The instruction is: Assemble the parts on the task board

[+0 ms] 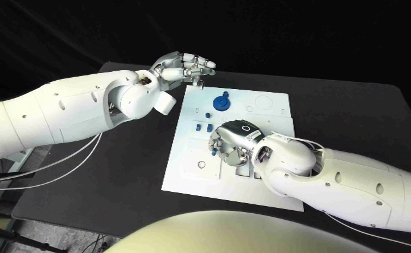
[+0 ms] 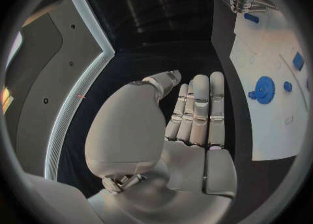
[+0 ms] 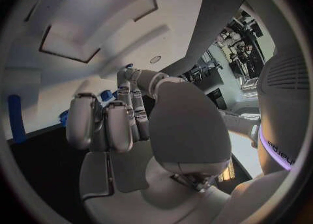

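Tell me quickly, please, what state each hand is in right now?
Left hand: open, holding nothing, fingers straight, off the task board's far corner.
Right hand: cannot be told; curled over the board.

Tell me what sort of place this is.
Probably a robotics test bench or lab: a black table holds a white task board with small blue parts, worked by two robot hands, left and right.

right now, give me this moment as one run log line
left hand: above board's far edge, holds nothing | right hand: low over board middle, grasp unclear | blue gear: on board, untouched
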Robot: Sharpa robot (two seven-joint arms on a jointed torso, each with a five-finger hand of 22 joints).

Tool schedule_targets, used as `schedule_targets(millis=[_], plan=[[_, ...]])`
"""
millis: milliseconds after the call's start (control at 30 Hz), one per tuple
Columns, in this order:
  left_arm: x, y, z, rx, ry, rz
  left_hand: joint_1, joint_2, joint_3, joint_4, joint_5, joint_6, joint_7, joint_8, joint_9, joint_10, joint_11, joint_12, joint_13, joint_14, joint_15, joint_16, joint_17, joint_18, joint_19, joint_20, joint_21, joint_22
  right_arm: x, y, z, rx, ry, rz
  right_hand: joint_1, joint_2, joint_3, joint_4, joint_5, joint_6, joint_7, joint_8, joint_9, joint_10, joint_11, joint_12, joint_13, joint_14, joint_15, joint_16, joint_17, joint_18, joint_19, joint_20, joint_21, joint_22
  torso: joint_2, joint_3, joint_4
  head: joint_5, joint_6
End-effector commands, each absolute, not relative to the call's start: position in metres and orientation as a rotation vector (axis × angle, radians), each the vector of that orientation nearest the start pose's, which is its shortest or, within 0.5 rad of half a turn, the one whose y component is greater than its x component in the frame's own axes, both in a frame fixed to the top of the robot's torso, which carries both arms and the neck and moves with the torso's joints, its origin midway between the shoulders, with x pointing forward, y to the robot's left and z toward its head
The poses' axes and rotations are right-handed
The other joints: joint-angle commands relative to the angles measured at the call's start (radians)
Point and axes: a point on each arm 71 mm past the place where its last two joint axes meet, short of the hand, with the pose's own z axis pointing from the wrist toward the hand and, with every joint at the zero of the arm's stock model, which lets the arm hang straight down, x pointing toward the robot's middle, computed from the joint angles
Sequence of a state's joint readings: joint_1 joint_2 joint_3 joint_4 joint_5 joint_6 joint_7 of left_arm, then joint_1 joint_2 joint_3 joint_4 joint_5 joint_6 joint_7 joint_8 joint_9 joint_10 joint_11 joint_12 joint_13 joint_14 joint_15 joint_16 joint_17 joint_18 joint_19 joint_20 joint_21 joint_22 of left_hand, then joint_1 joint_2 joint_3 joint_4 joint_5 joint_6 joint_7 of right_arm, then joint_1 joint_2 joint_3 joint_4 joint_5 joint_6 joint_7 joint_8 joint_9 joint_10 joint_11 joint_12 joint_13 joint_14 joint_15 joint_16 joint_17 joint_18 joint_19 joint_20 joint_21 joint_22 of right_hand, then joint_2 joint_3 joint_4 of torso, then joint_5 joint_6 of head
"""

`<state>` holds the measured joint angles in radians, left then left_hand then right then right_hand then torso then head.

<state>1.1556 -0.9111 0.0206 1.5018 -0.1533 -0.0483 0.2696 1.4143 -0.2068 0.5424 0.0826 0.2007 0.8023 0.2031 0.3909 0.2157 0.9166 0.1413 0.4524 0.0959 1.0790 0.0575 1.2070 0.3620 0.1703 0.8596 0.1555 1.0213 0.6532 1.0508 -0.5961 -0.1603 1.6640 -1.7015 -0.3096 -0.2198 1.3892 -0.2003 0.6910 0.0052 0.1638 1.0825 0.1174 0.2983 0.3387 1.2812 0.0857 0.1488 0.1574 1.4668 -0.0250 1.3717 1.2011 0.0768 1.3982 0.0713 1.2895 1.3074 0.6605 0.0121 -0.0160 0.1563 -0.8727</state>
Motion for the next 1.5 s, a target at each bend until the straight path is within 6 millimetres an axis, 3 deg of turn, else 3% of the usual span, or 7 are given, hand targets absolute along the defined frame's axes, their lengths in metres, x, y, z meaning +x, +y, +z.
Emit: schedule_targets(millis=[33, 500, 767, 967, 1233, 1400, 1500], plan=[[0.484, 0.231, -0.183, -0.973, 1.649, -1.631, -0.011, 0.000, -0.002, -0.006, 0.005, -0.008, 0.006, -0.006, -0.001, -0.004, 0.000, 0.003, 0.001, 0.000, 0.005, -0.004, -0.001, 0.014, 0.004, 0.002, -0.005, -0.001, 0.375, -0.043, -0.266, -0.540, 1.766, 0.838, -0.001, 0.007, 0.003, -0.005, 0.001, 0.006, 0.003, 0.003, 0.001, 0.048, -0.042, 0.003, 0.001, 0.044, -0.007, 0.004, -0.001, -0.002, -0.007, 0.003, -0.003, 0.058, -0.001, -0.0010, -0.0004, 0.000, 0.000], [0.484, 0.232, -0.183, -0.974, 1.648, -1.628, -0.012, 0.001, -0.002, -0.007, 0.005, -0.011, 0.007, -0.006, -0.001, -0.009, 0.001, 0.004, 0.001, 0.000, 0.006, -0.003, -0.001, 0.014, 0.004, 0.003, -0.006, -0.002, 0.368, -0.040, -0.270, -0.549, 1.784, 0.877, -0.052, -0.009, -0.036, 0.000, -0.002, -0.023, 0.009, -0.008, 0.011, 0.028, -0.036, -0.016, 0.010, 0.042, 0.000, 0.006, -0.009, 0.002, -0.018, 0.009, -0.022, 0.049, -0.002, -0.0012, -0.0010, 0.000, 0.000], [0.484, 0.232, -0.183, -0.972, 1.654, -1.631, -0.012, 0.001, -0.002, -0.007, 0.005, -0.011, 0.007, -0.005, -0.001, -0.012, 0.002, 0.005, 0.001, 0.000, 0.007, -0.003, -0.001, 0.014, 0.004, 0.004, -0.006, -0.002, 0.374, -0.051, -0.270, -0.479, 1.774, 0.858, -0.100, -0.051, -0.081, 0.023, -0.013, -0.161, 0.020, -0.094, -0.012, -0.018, -0.025, -0.031, 0.015, 0.034, 0.009, -0.001, -0.038, 0.010, -0.036, 0.020, -0.064, 0.024, -0.001, 0.0002, 0.0003, -0.001, 0.000], [0.484, 0.234, -0.183, -0.973, 1.657, -1.628, -0.012, 0.001, -0.002, -0.007, 0.005, -0.011, 0.007, -0.005, -0.001, -0.012, 0.002, 0.005, 0.001, 0.000, 0.007, -0.003, -0.001, 0.014, 0.004, 0.004, -0.006, -0.002, 0.376, -0.063, -0.266, -0.426, 1.750, 0.862, -0.102, -0.060, -0.090, 0.026, -0.007, -0.190, 0.024, -0.112, -0.017, -0.022, -0.026, -0.027, 0.017, 0.034, 0.009, 0.001, -0.039, 0.010, -0.034, 0.020, -0.066, 0.024, -0.001, 0.0008, -0.0008, 0.000, 0.000], [0.484, 0.236, -0.184, -0.966, 1.665, -1.611, -0.018, 0.001, -0.005, -0.005, 0.004, -0.014, 0.008, -0.004, 0.000, -0.019, 0.003, 0.007, 0.002, 0.000, 0.008, -0.002, -0.001, 0.014, 0.005, 0.005, -0.008, -0.003, 0.381, -0.094, -0.235, -0.354, 1.689, 0.856, -0.092, -0.061, -0.094, 0.022, -0.004, -0.176, 0.022, -0.106, -0.012, -0.018, -0.025, -0.018, 0.022, 0.034, 0.010, 0.004, -0.040, 0.008, -0.028, 0.019, -0.060, 0.029, -0.002, 0.0012, -0.0020, -0.006, 0.000], [0.484, 0.237, -0.184, -0.968, 1.663, -1.613, -0.019, 0.001, -0.006, -0.005, 0.004, -0.015, 0.008, -0.004, 0.000, -0.019, 0.004, 0.007, 0.002, 0.000, 0.008, -0.002, -0.001, 0.014, 0.005, 0.005, -0.008, -0.003, 0.393, -0.124, -0.212, -0.329, 1.688, 0.787, -0.114, -0.076, -0.114, 0.039, -0.009, -0.149, 0.030, -0.096, -0.006, -0.058, -0.009, -0.032, 0.016, 0.030, 0.021, -0.001, -0.057, 0.011, -0.037, 0.027, -0.081, 0.017, -0.003, 0.0005, -0.0047, -0.014, 0.000], [0.484, 0.236, -0.185, -0.969, 1.665, -1.615, -0.019, 0.001, -0.006, -0.005, 0.004, -0.015, 0.008, -0.004, 0.000, -0.020, 0.004, 0.008, 0.002, 0.000, 0.008, -0.002, -0.001, 0.014, 0.005, 0.005, -0.008, -0.003, 0.401, -0.140, -0.205, -0.338, 1.716, 0.723, -0.120, -0.076, -0.220, 0.055, 0.002, -0.199, 0.034, -0.127, -0.014, -0.161, 0.002, -0.058, -0.008, 0.014, 0.031, -0.025, -0.108, 0.026, -0.074, 0.039, -0.155, -0.029, -0.005, 0.0008, -0.0070, -0.019, 0.003]])
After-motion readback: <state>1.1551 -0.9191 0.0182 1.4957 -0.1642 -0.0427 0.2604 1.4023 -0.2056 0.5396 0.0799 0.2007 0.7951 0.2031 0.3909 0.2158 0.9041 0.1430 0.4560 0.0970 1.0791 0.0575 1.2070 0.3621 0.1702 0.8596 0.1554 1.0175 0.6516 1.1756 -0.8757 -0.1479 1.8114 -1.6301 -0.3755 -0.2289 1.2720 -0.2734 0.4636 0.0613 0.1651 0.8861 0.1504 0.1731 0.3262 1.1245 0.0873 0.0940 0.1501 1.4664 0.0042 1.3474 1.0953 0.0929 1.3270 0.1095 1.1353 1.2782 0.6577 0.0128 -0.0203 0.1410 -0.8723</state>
